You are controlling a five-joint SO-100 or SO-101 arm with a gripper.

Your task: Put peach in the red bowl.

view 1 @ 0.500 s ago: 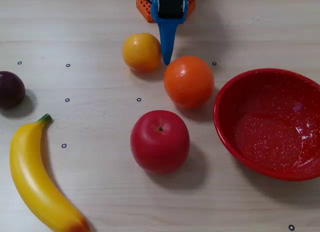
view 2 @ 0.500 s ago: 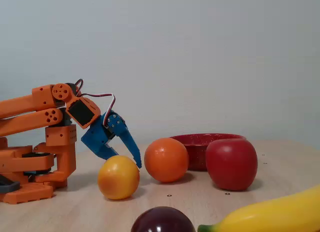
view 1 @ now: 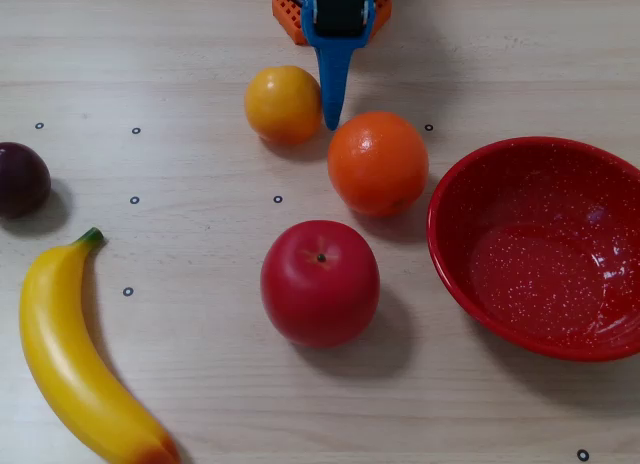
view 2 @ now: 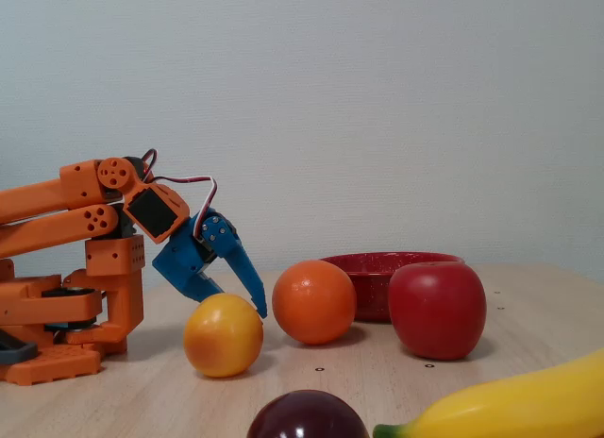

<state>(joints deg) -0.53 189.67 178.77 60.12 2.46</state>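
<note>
You had a yellow-orange peach (view 1: pixel 284 104), a glossy red bowl (view 1: pixel 480 184) speckled white, a deep-orange orange (view 1: pixel 378 163), a red apple (view 1: pixel 320 281), and blue jaws.

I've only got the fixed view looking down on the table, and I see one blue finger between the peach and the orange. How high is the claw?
Observer: In a fixed view, the claw has its long fingertip off the table, level with the upper half of the peach.
Operator: Is it open?
Observer: Yes, the jaws stand apart over the peach, which rests on the table, not gripped.
Operator: Is it touching the orange?
Observer: A narrow gap shows between the fingertip and the orange.
</note>
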